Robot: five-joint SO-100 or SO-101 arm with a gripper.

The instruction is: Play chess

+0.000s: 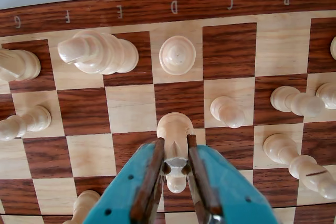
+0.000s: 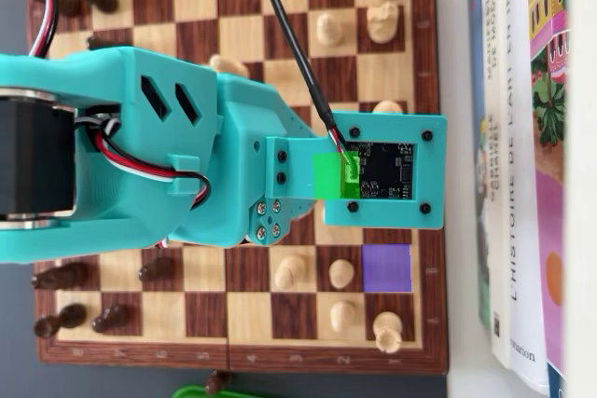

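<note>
In the wrist view my teal gripper [image 1: 175,141] is shut on a pale wooden chess piece [image 1: 175,127], its brown-lined jaws clamped on both sides of the piece's neck. The piece's wide base is over the D-file squares of the wooden chessboard [image 1: 131,108]; I cannot tell whether it rests on the board or hangs just above it. Other white pieces surround it: a queen [image 1: 177,54] seen from above, a tall piece [image 1: 94,51] and a pawn [image 1: 227,111]. In the overhead view the teal arm [image 2: 187,156] covers the board's middle and hides the gripper and the held piece.
Dark pieces [image 2: 65,277] stand along the overhead view's left side, white pieces [image 2: 341,273] on the right. A purple square [image 2: 385,267] marks one board square and a green patch [image 2: 336,177] lies on the camera mount. Books [image 2: 522,137] lie beside the board's right edge.
</note>
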